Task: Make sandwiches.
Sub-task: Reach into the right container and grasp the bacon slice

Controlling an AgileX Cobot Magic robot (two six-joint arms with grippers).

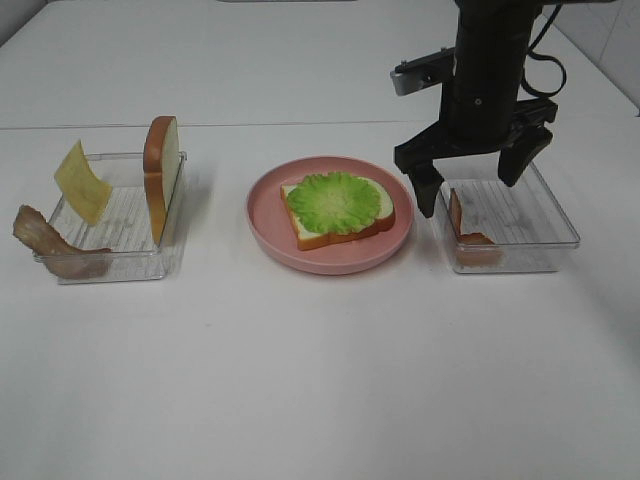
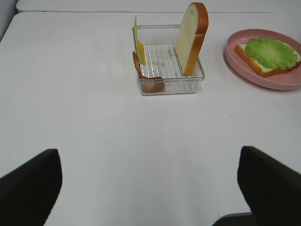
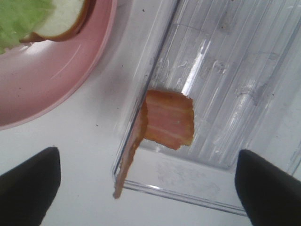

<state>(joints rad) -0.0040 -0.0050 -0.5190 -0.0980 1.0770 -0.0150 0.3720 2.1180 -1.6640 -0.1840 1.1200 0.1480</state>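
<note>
Here bacon [image 3: 167,123] lies beneath the spread right hand [image 1: 472,190].

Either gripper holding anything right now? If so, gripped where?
Nothing held. Right gripper open above the bacon strip; left gripper open, nothing between its fingers.

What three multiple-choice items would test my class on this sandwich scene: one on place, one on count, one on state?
1. Where does the lettuce lie? A on the bread slice on the pink plate; B in a tray; C on the tabletop.
2. How many clear trays are in view? A one; B two; C three.
3. The right gripper is: A open; B shut on bacon; C shut on cheese.
Answers: 1 A, the leaf covers the slice. 2 B, the left tray and the right tray flank the plate. 3 A, its fingers stand wide apart.
</note>
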